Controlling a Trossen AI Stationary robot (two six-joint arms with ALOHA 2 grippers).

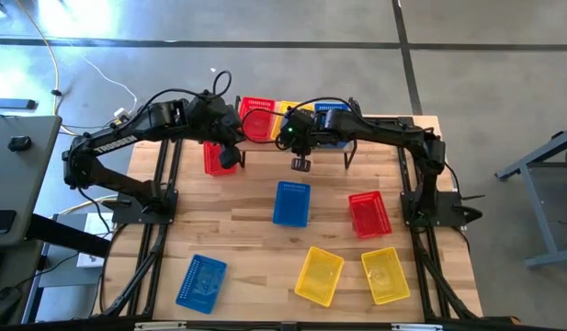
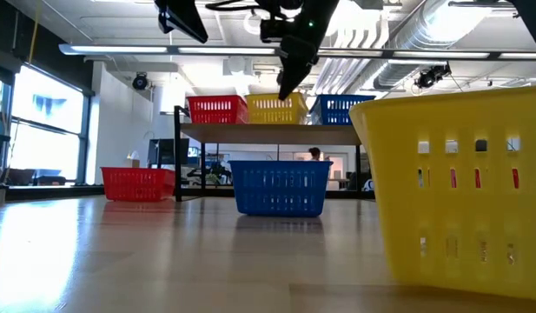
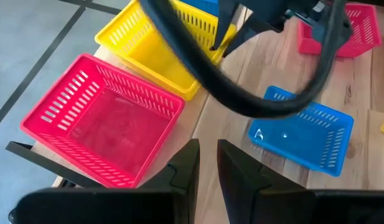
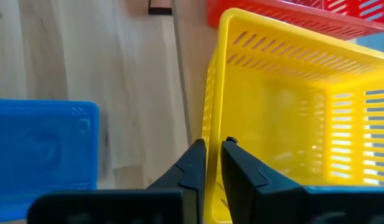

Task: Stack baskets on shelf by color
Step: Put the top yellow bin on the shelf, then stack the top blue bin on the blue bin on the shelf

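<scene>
First layer of three baskets sits on the shelf. Right pincer is at the near rim of the yellow basket; left pincer, nearly closed and empty, hovers above the red basket. Next likely: fetch a basket from the table.

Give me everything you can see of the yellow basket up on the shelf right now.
The yellow plastic mesh basket on the shelf is rectangular, with slotted walls and a plain floor; it is empty and stands upright, open side up. It sits in the middle of the low light-wood shelf on black legs, between a red mesh basket and a blue mesh basket. The right gripper hangs at its near rim, fingers close together; whether they touch it is unclear.
</scene>
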